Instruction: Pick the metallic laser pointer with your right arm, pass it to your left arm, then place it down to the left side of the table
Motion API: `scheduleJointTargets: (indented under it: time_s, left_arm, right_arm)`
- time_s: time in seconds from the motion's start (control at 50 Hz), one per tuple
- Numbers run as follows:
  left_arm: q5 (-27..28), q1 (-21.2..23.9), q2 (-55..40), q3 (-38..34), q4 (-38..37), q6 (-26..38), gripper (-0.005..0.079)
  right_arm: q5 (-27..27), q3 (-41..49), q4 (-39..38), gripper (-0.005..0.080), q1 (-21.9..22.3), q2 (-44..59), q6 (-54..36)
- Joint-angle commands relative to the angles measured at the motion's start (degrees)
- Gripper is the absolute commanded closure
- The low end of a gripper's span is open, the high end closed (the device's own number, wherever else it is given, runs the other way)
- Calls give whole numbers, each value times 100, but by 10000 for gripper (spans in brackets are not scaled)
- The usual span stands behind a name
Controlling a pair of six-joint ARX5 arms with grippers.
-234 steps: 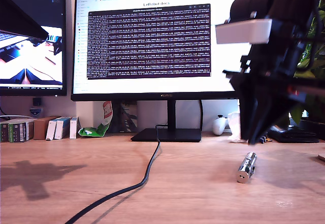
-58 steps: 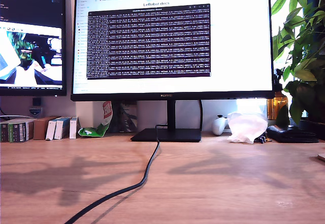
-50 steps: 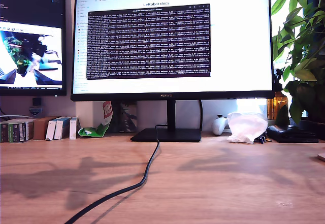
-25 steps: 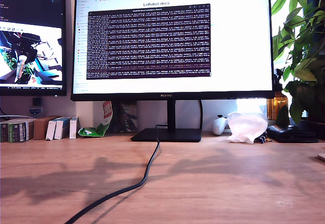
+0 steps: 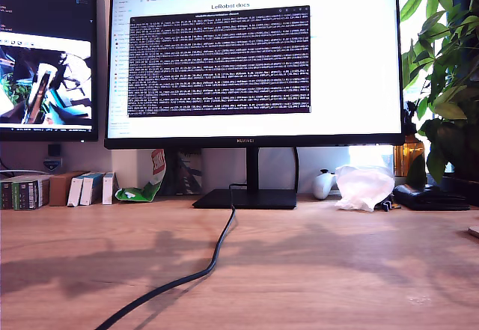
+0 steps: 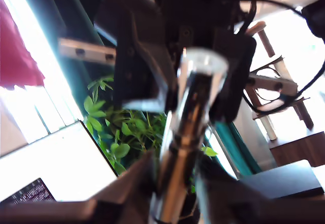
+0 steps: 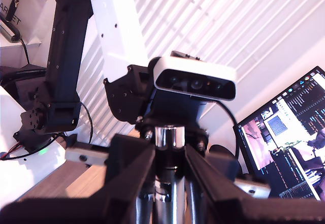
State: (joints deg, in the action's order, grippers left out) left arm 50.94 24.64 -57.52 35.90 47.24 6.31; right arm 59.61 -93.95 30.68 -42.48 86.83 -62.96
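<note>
- Right now my first gripper is reaching up into the air, and its two dark fingers are pressing in on either side of the metallic laser pointer; I am judging it clamped on the barrel.
- My second gripper is meeting it head-on, its fingers are flanking the same silver barrel, and I cannot tell whether they are biting down or only bracketing it.
- So the pointer is hanging between the two claws, off the table altogether and not near any of its edges.
- Progress, as I am reading it: the pick-up is done and the hand-over is in the middle. The giving arm's release, the carry across and the set-down on the wood are all left to do.
- The first wrist view is giving me the pointer's length and round end cap against the opposing claw, with green leaves behind.
- The second wrist view is giving me the facing arm's white camera directly above the barrel.
- The exterior view is showing neither arm nor pointer, only the black cable, the monitor and the plant.
</note>
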Motion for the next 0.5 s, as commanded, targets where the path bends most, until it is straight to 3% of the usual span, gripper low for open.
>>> scheduleJointTargets:
  time_s: [0.0,0.08,0.32,0.34,0.36,0.48]
  left_arm:
    - [11,17,-22,72,81,-33,678]
    - [31,17,-22,72,76,-33,770]
    - [-44,15,-22,72,81,-28,764]
    - [-44,15,-24,72,81,-26,764]
    - [-48,11,-22,76,81,15,764]
    - [-109,-13,-24,79,76,87,764]
  right_arm:
    - [-2,-15,4,765,-24,-20,24]
    - [-17,-15,7,765,-24,-20,24]
    - [-15,-15,7,732,-26,-20,116]
    - [-17,-15,4,706,-26,-20,164]
    - [-74,-15,-15,390,-26,-20,293]
    - [-219,-15,15,381,-26,-20,468]
